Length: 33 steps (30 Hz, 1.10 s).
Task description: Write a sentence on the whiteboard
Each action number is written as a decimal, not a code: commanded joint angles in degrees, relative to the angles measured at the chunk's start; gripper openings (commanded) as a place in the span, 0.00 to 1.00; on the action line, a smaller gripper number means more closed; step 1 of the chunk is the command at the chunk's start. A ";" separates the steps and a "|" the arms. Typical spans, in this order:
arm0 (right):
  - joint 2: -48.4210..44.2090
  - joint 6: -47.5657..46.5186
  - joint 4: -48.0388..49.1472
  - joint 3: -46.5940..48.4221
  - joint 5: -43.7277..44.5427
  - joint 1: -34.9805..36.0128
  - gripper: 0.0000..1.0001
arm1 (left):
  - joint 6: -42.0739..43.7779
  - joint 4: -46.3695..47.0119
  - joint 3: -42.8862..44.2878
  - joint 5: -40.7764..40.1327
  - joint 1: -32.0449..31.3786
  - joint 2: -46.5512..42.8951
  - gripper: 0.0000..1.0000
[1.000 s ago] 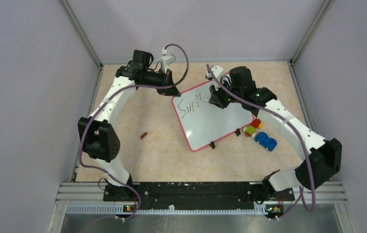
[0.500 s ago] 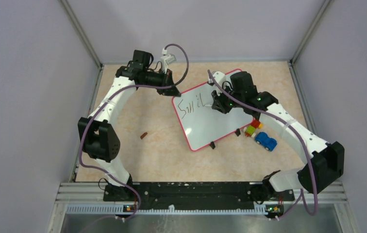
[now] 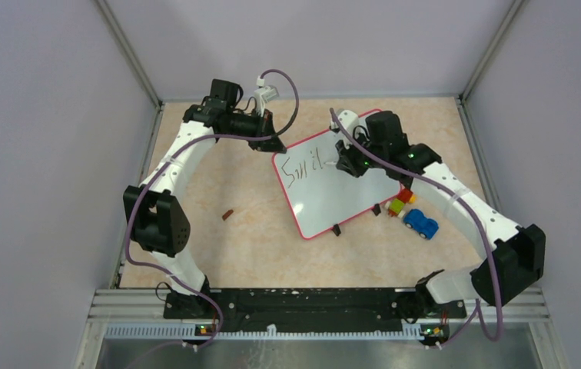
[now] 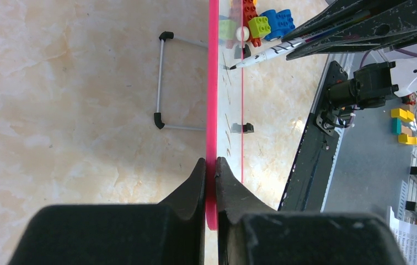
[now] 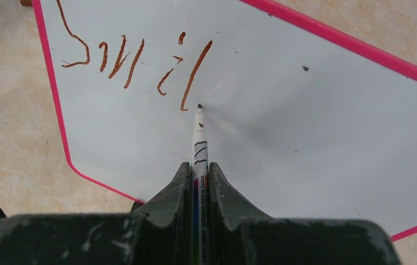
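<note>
The whiteboard [image 3: 333, 192] lies tilted in the middle of the table, white with a red-pink rim. It also shows in the right wrist view [image 5: 305, 110] and edge-on in the left wrist view [image 4: 213, 83]. Brownish-red handwriting [image 5: 134, 61] reads "Smil" near its top left corner [image 3: 303, 167]. My left gripper [image 4: 210, 165] is shut on the board's rim at that corner. My right gripper [image 5: 199, 171] is shut on a white marker [image 5: 199, 138], its tip just right of the last stroke, at or just above the board surface.
A blue toy car [image 3: 421, 224] and red, yellow and green toy blocks [image 3: 400, 201] lie right of the board. A small brown cap [image 3: 227, 214] lies on the table to its left. A wire stand [image 4: 165, 83] sticks out under the board.
The right gripper with the marker has moved slightly, and the "l" stroke after "Smi" has been finished. The left gripper has not moved.
</note>
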 commanded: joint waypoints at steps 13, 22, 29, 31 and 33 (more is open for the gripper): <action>1.23 -0.99 1.76 6.07 0.06 -5.43 0.00 | 0.62 -1.22 -0.60 0.56 -1.17 -0.19 0.00; 3.19 -0.13 1.47 6.55 -2.91 -3.30 0.00 | 0.67 -1.22 -0.38 0.47 -1.16 -0.04 0.00; 1.64 -0.31 1.26 2.81 -2.97 -1.31 0.00 | 0.66 -1.30 -0.34 0.40 -1.17 -0.01 0.00; 1.21 -0.45 1.10 1.89 -2.76 -1.29 0.00 | 0.65 -1.38 -0.34 0.36 -1.17 -0.03 0.00; 0.75 -0.65 0.78 0.81 -2.44 -1.25 0.00 | 0.76 -1.31 -0.34 0.29 -1.17 -0.02 0.00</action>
